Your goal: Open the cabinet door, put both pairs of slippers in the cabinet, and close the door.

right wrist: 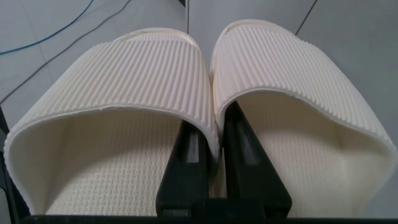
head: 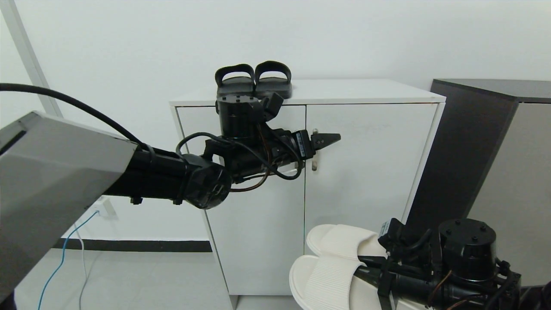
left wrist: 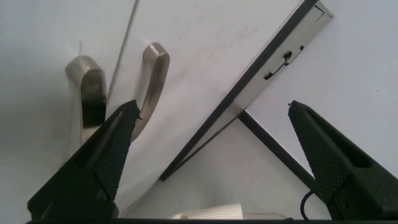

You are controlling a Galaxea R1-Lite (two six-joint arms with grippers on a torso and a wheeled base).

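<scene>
Right wrist view: pincer (right wrist: 214, 134) pinches ribbed cream slippers (right wrist: 143, 74) (waffle-textured insoles) together.

**Colours & patterns, quick list**

Cabinet (head: 370, 172): plain white; handles (left wrist: 152, 81) silver.
Black slippers (head: 254, 79): all black, no pattern.
Cream slippers (right wrist: 143, 81): ribbed straps, fine woven-look texture on insoles.
Left pincer (head: 333, 138) & right pincer (right wrist: 211, 146): black; the left one has a fine grid on the inner faces.
Side unit (head: 465, 150): dark grey side, lighter grey front.
Cable (head: 64, 258): blue.
Wall (head: 129, 43): white w/ black strip (head: 129, 245) at base.
</scene>
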